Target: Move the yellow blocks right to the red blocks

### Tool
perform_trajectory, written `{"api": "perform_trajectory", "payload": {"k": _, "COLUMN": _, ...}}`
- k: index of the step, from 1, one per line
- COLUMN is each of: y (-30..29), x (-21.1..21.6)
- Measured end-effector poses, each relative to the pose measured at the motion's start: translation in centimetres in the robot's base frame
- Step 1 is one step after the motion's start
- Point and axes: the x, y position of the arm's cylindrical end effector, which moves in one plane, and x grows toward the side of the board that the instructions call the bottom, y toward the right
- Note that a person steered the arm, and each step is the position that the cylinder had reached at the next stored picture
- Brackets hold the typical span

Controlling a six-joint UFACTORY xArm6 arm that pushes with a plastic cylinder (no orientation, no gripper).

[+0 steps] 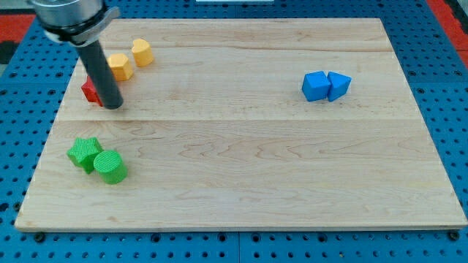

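Note:
Two yellow blocks lie at the view's upper left: one (119, 66) touches the rod's right side, the other (142, 52) sits just up and right of it. A red block (90, 90) shows only partly, to the left of and behind the rod. My tip (112, 106) rests on the board right beside the red block, just below the nearer yellow block. Any second red block is hidden by the rod.
A green star-shaped block (85, 153) and a green cylinder (110, 167) sit together at the lower left. Two blue blocks, a cube (315, 85) and a wedge-like one (338, 85), touch at the upper right. The wooden board (241, 161) lies on a blue perforated base.

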Motion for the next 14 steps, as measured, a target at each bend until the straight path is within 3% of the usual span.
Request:
{"api": "perform_trajectory", "payload": {"k": 1, "y": 1.0, "x": -2.8}}
{"api": "perform_trajectory", "payload": {"k": 2, "y": 5.8, "x": -3.4}}
{"api": "perform_trajectory", "payload": {"k": 3, "y": 11.8, "x": -10.3}}
{"api": "perform_trajectory", "payload": {"k": 4, "y": 8.0, "x": -13.8}}
{"api": "perform_trajectory", "payload": {"k": 5, "y": 7.1, "x": -14.7}}
{"api": "perform_trajectory", "payload": {"k": 7, "y": 0.9, "x": -15.5}}
{"api": "perform_trajectory", "payload": {"k": 10, "y": 2.9, "x": -8.8}}
{"api": "perform_trajectory", "payload": {"k": 11, "y": 3.1, "x": -9.0}}
{"api": "perform_trajectory", "payload": {"k": 12, "y": 7.4, "x": -7.4}}
{"api": "perform_trajectory", "payload": {"k": 14, "y": 3.2, "x": -5.5}}
